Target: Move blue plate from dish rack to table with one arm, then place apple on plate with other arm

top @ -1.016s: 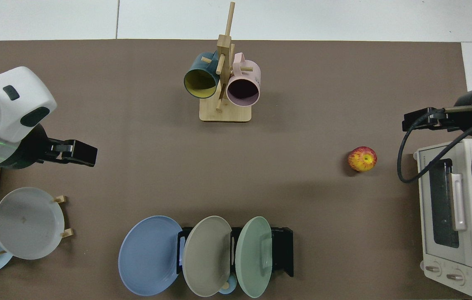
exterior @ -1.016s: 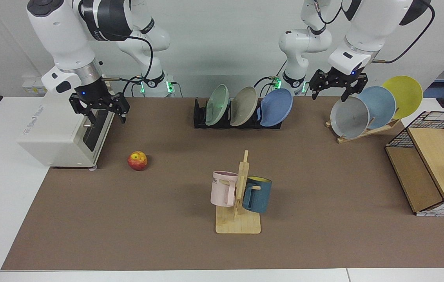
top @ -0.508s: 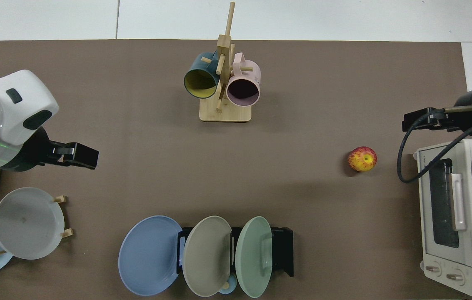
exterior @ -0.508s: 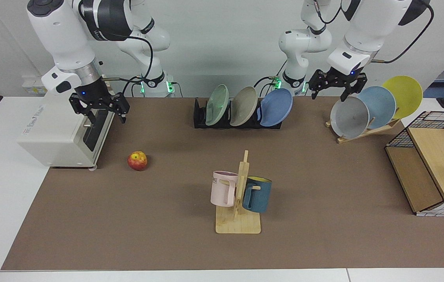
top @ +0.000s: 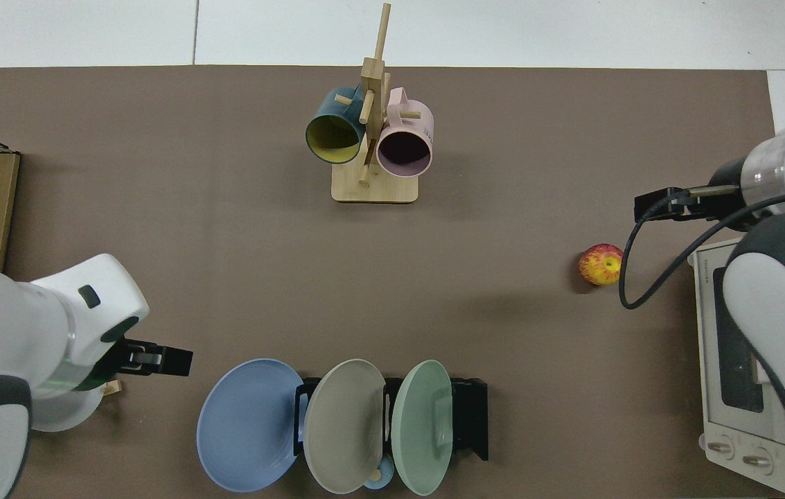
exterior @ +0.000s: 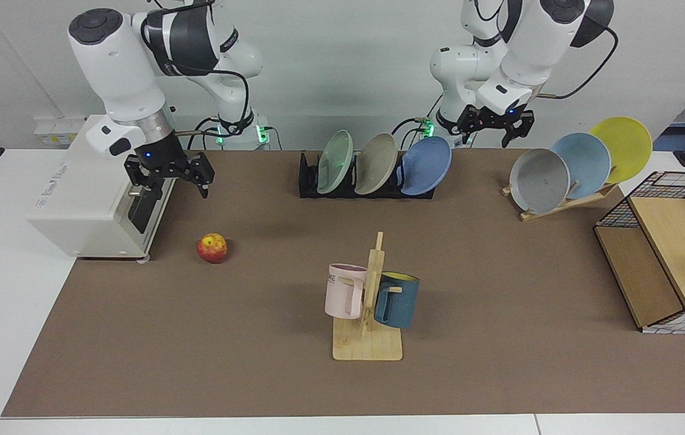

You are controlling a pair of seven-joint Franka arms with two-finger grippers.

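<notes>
left gripper (exterior: 493, 125) nearer blue plate (exterior: 426, 165), plate below and beside jaws, fingers apart, empty. right gripper (exterior: 168, 176) apart too, above apple (exterior: 212, 248).

Your left gripper (exterior: 490, 130) hangs open just above and beside the blue plate (exterior: 427, 165), which leans in the dish rack (exterior: 307, 181); your right gripper (exterior: 170, 178) hovers open above the apple (exterior: 212, 248), well apart.
</notes>
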